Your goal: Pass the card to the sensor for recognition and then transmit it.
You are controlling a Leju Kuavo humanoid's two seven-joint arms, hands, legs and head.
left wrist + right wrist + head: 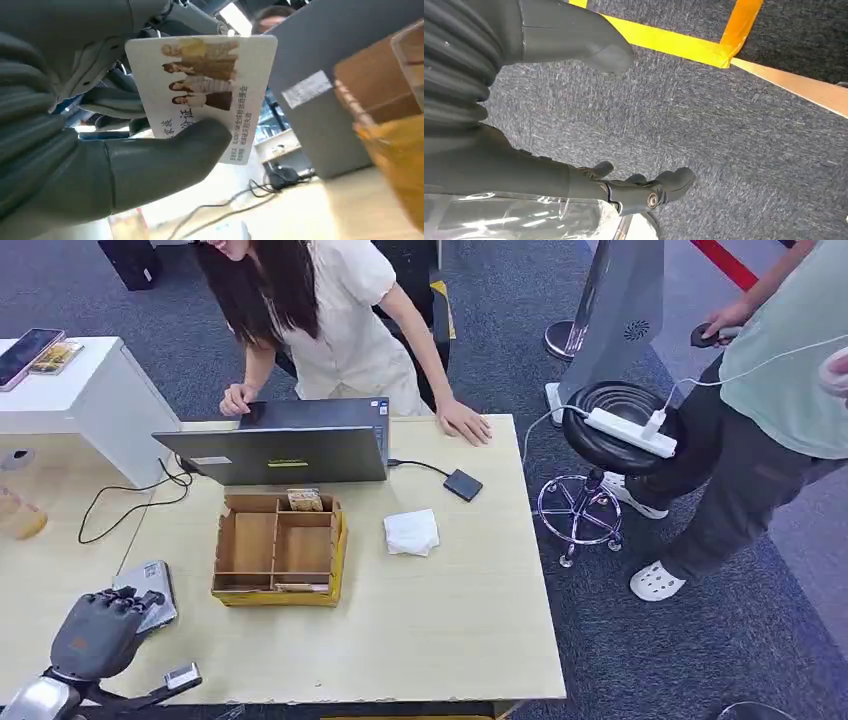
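Note:
My left hand hovers over the table's near left corner and pinches a white card between thumb and fingers. The card is printed with pictures of people and lines of text. In the head view the card shows as a pale grey flat piece past the fingers. A small black box, wired to the laptop, lies far off at the table's back right. My right hand hangs over dark carpet with its thumb and fingers apart and nothing in them.
A compartmented cardboard tray sits mid-table, with a white tissue to its right. A person leans on the far edge behind the laptop. Another person stands right, beside a stool carrying a power strip. Black cables trail at left.

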